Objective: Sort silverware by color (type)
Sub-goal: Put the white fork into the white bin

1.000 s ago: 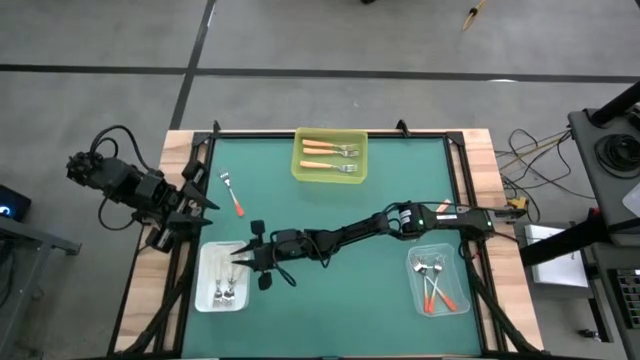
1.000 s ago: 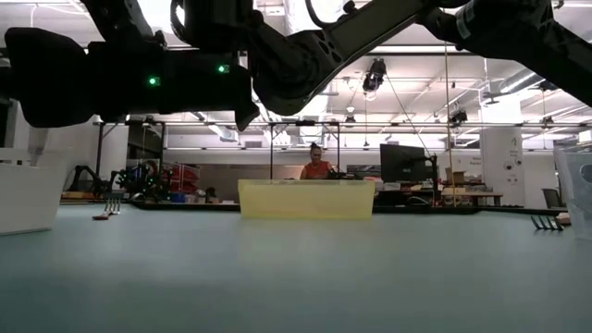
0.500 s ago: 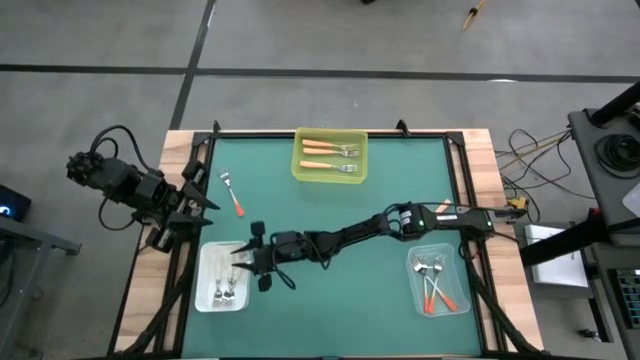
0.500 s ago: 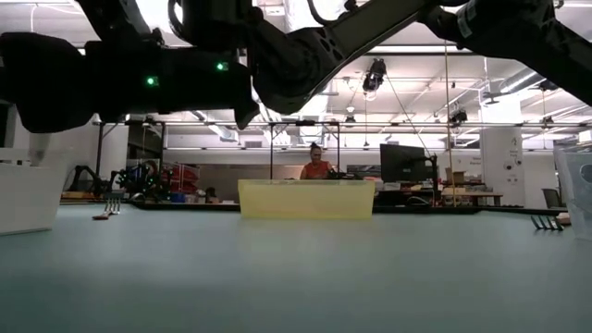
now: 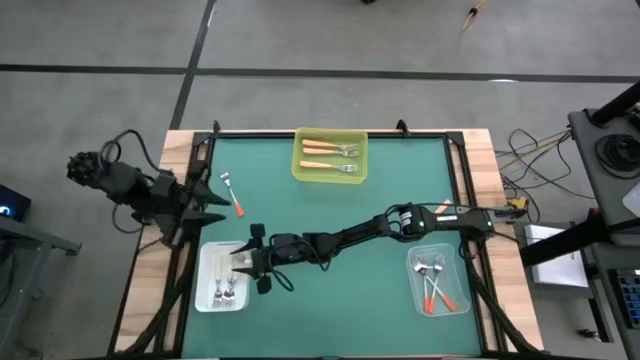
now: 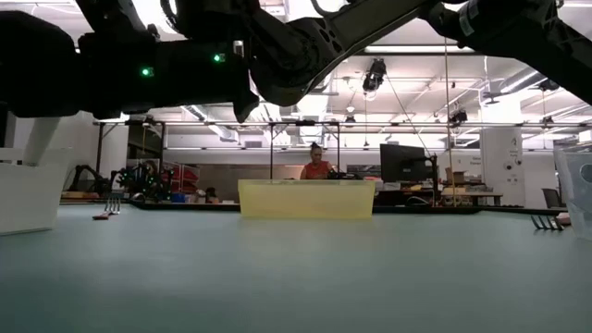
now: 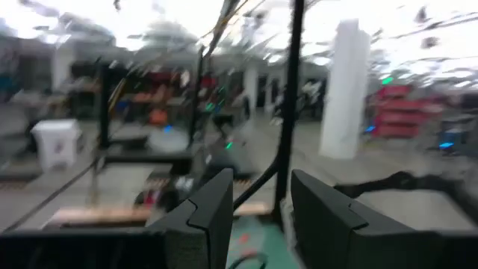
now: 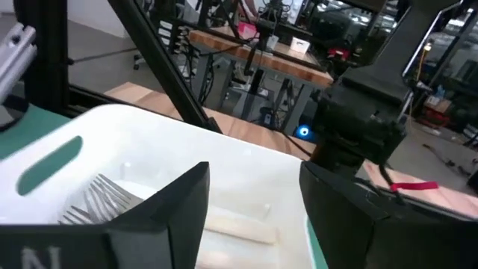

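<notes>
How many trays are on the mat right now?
3: a yellow tray at the far edge, a white tray near the left side, and a clear tray near the right side. None seems hidden.

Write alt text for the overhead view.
The right gripper, open, reaches across the green table over a white bin holding forks. The left gripper moves near a loose red-orange fork; a yellow bin and a clear bin hold more forks.
</notes>
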Available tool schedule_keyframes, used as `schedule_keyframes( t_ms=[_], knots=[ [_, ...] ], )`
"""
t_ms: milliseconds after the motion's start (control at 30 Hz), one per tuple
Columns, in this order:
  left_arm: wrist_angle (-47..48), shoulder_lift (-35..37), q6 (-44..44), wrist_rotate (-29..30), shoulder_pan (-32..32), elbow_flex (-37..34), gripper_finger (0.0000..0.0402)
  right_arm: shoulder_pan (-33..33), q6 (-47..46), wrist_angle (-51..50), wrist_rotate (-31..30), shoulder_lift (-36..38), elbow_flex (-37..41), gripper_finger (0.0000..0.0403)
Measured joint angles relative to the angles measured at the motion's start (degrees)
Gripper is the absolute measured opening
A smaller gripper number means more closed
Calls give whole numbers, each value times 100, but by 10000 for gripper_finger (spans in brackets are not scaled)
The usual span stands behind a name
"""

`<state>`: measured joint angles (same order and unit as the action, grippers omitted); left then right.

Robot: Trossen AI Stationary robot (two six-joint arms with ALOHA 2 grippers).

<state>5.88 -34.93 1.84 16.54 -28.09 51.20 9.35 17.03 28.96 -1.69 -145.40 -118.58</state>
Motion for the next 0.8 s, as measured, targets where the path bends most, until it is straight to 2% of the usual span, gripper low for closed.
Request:
schedule_keyframes(
  t_ms=[167,533,667,800],
  knots=[
    [370,-150,317,227,2,0,118,3,-192,3,4,3,0,211],
    [422,-199,364,245,2,47,118,46,-89,-200,-45,104,-2,212],
    [564,-160,447,260,2,53,118,115,223,-955,-326,431,0,212],
    [665,-158,547,404,2,53,118,216,421,-2196,-436,960,-9,212]
  ],
)
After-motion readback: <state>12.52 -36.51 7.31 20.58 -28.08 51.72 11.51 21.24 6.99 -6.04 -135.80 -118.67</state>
